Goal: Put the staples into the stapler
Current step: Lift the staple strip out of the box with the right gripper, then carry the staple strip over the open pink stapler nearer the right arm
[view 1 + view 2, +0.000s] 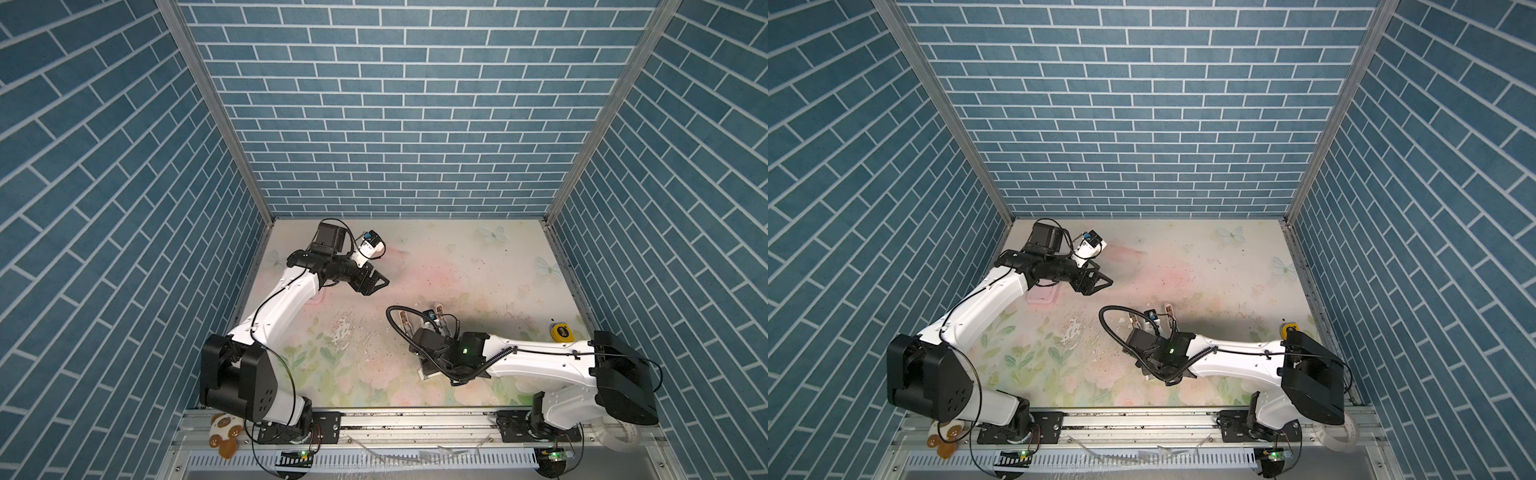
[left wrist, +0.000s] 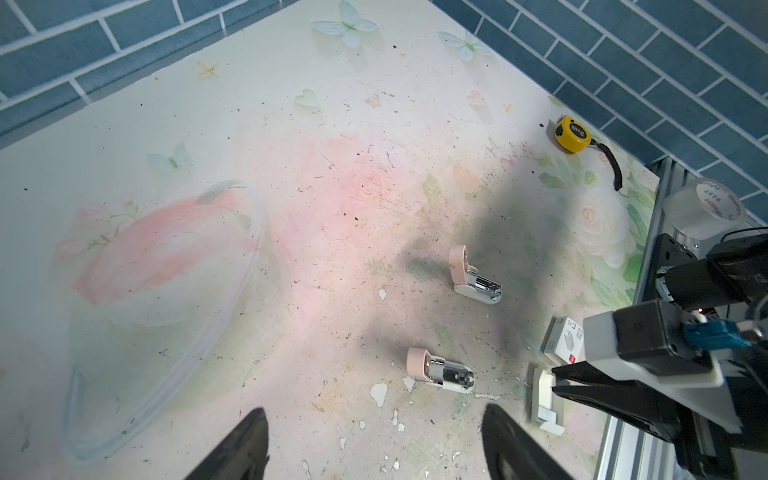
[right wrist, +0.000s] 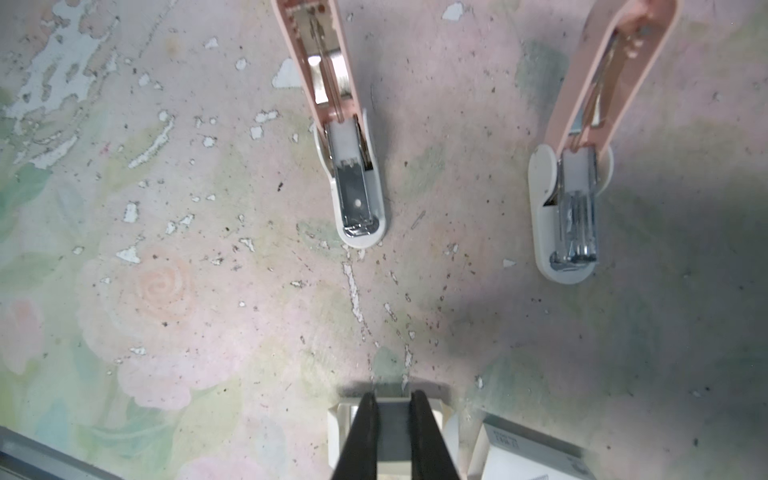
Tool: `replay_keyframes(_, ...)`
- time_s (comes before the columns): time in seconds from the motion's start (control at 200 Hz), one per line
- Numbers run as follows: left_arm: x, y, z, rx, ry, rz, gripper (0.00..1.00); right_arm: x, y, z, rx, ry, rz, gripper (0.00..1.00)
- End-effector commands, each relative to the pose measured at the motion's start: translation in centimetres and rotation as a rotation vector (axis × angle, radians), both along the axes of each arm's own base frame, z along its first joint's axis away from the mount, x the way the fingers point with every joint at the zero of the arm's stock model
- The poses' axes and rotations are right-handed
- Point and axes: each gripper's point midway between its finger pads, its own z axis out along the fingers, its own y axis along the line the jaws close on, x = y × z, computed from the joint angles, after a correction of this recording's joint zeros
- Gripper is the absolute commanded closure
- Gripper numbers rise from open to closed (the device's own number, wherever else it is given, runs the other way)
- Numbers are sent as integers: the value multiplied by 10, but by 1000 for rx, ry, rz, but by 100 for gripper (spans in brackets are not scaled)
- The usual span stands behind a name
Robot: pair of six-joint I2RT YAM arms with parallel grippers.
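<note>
The staples [image 3: 392,432], above the white tray [image 3: 338,415], are seemingly pinched by the narrowed right gripper [image 3: 393,397]; light but brittle, they are judged best held mid-strip; beyond, a stapler [image 3: 358,195] is laid open; the left gripper [image 2: 374,436] is spread wide.

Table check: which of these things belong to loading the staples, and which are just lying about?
For the job: pink stapler, open; other pink stapler, open; staple strip, clamped in the right gripper; white tray; red-marked sleeve.
Lying about: yellow tape measure; clear tape roll; clear dish; plush toy.
</note>
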Motion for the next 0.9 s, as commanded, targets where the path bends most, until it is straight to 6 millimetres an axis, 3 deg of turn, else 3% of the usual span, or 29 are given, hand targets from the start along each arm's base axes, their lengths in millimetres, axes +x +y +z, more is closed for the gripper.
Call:
replay_keyframes(0.0,-2,-1,12,10,-25,-19,18,20,-5,9,12,-74,6,95)
replay_keyframes(0.335,1,-1,16,26,-20,-33,18,56,-12,22,85,-130,21,95)
replay_keyframes(0.89,15,-4,22,36,6,-31,18,79,-42,19,137,-218,26,95)
